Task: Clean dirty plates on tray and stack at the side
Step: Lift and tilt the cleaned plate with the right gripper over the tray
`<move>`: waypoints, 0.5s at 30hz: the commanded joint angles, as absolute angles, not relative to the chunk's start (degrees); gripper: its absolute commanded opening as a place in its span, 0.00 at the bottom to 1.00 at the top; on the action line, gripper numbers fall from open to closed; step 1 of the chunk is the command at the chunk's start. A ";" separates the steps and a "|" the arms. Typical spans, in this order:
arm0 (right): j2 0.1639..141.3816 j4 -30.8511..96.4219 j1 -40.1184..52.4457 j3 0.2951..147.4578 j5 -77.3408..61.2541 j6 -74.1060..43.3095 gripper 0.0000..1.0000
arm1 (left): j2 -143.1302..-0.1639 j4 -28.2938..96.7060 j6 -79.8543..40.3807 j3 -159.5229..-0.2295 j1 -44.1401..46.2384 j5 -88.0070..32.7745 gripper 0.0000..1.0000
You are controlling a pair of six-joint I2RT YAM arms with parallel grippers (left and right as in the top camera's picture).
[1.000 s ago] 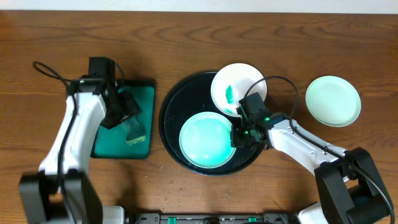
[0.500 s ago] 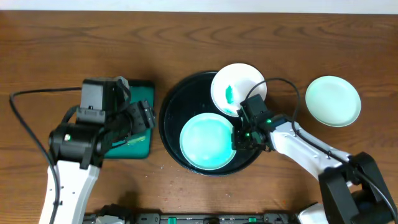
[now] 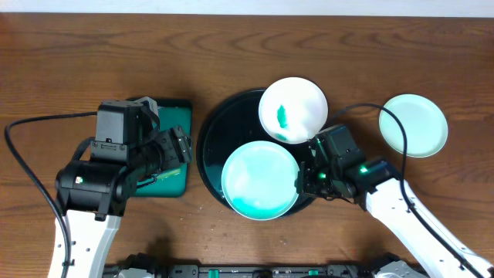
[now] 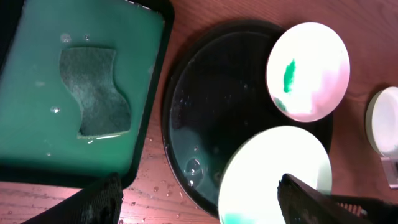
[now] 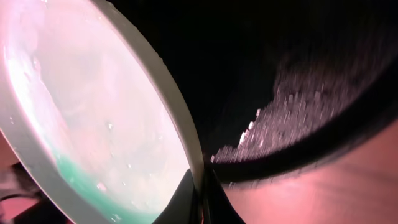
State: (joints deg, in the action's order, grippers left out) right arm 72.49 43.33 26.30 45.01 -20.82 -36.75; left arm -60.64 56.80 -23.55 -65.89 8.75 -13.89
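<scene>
Three plates in all, two trays, two arms, one sponge. Smeared plate at the far side of the round black tray, overlapping its rim, with a green streak left of centre. Near plate at the tray's near side, pale teal, its near edge out past the rim and a trace of green along that edge; raised off the tray's floor. Third plate clean-looking, flat on the wooden table to the right, well apart from the tray. Right gripper reaching in from the right, forearm stretched across the table, pinched tight on the near plate's right rim — in the wrist view, that rim running straight down between the two fingers. Left gripper held above the right edge of the green rectangular tray, arm folded at the table's left and pointing toward the black tray. Spread wide, gripping nothing. Inside the green tray: a film of greenish liquid and one dark, waisted sponge lying flat, apart from the gripper. Inside the black tray: the smeared plate, plus drops of water on the bare floor. More drops on the wood between the two trays.
</scene>
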 commanded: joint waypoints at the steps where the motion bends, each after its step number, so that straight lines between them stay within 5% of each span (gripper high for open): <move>1: 71.24 44.84 24.71 44.88 -28.95 -42.22 0.01 | -60.60 57.34 -23.16 -65.60 8.97 -14.57 0.80; 9: 71.24 46.26 20.67 44.88 -53.49 -42.61 0.02 | -60.60 58.28 -23.18 -65.60 8.97 -14.57 0.80; 15: 71.24 42.19 19.53 44.88 -47.81 -40.56 0.01 | -60.60 59.24 -23.18 -65.60 8.97 -14.57 0.80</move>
State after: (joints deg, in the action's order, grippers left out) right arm 71.96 43.79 20.49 44.95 -48.21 -41.60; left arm -60.64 58.70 -23.55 -65.89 8.75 -13.89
